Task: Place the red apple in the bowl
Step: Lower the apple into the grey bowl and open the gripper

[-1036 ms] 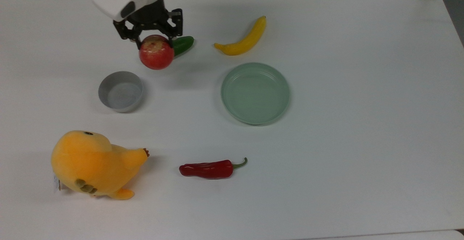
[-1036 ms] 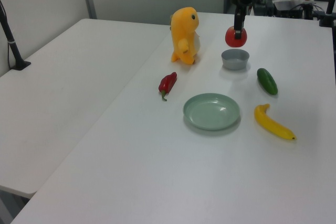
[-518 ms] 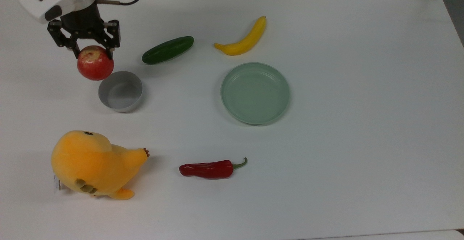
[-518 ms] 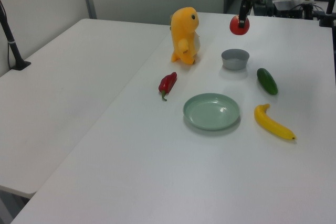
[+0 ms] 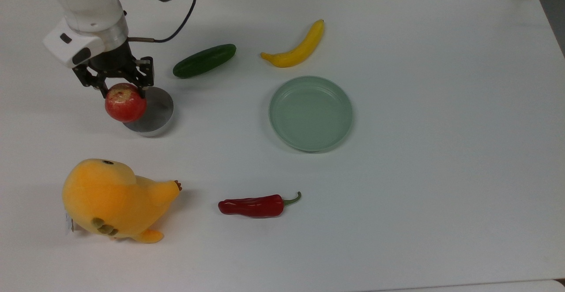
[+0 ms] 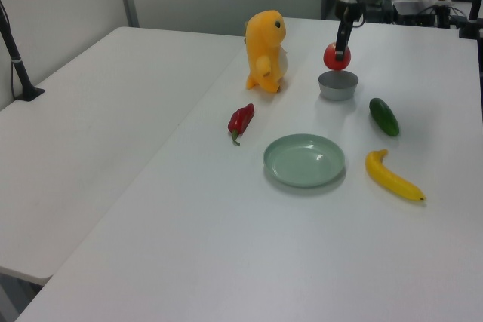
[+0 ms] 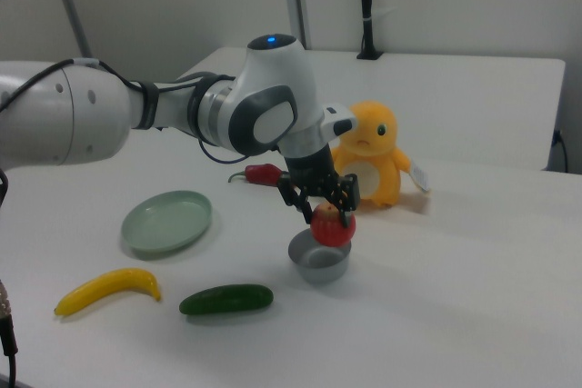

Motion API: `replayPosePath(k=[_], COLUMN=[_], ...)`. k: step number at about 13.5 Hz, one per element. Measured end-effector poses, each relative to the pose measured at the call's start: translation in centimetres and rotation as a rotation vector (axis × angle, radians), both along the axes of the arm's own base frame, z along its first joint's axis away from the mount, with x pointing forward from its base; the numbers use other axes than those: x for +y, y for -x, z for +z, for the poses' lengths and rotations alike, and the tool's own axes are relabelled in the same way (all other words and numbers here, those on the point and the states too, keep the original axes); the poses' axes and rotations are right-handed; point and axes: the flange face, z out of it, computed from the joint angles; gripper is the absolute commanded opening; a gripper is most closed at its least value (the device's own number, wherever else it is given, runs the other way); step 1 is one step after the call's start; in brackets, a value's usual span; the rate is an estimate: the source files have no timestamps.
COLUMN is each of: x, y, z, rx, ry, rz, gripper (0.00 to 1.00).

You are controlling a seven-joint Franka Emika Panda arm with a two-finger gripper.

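The red apple (image 5: 126, 102) is clamped between the fingers of the gripper (image 5: 125, 92), closed on its upper half, and is held in the air clear of the worktop (image 5: 441, 195). The bowl (image 5: 154, 114) lies directly beneath the gripper; in the right view the apple (image 7: 333, 225) hangs just above the bowl (image 7: 319, 259), not touching it. In the top view the apple overlaps the bowl's left rim, so it is judged that the apple is over the bowl or slightly off-centre; true centring cannot be told. A short descent and release is what the coming move turns on.

Hidden: the bowl's left rim and much of its inside are covered by apple and gripper in the top view. In the left view the apple (image 6: 336, 56) and bowl (image 6: 337, 86) are small and far; the gap between them is hard to make out.

Away from the gripper: cucumber (image 5: 204, 61), banana (image 5: 296, 48), green plate (image 5: 310, 114), chili pepper (image 5: 254, 206), yellow plush toy (image 5: 112, 199), all well apart from the bowl.
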Motion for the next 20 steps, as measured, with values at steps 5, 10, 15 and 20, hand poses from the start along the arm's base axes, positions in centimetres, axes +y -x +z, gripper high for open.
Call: replayPosePath(k=[5, 10, 15, 20], x=[1.4, 1.6, 1.6, 1.6], y=[0.5, 0.5, 0.5, 0.5], z=[-2.9, -3.6, -3.6, -3.6], rx=[0.041, 0.052, 0.052, 0.051], ry=[-0.016, -0.019, -0.019, -0.019], rz=[0.002, 0.003, 0.002, 0.002], gripper=[0.58, 0.87, 1.00, 1.00])
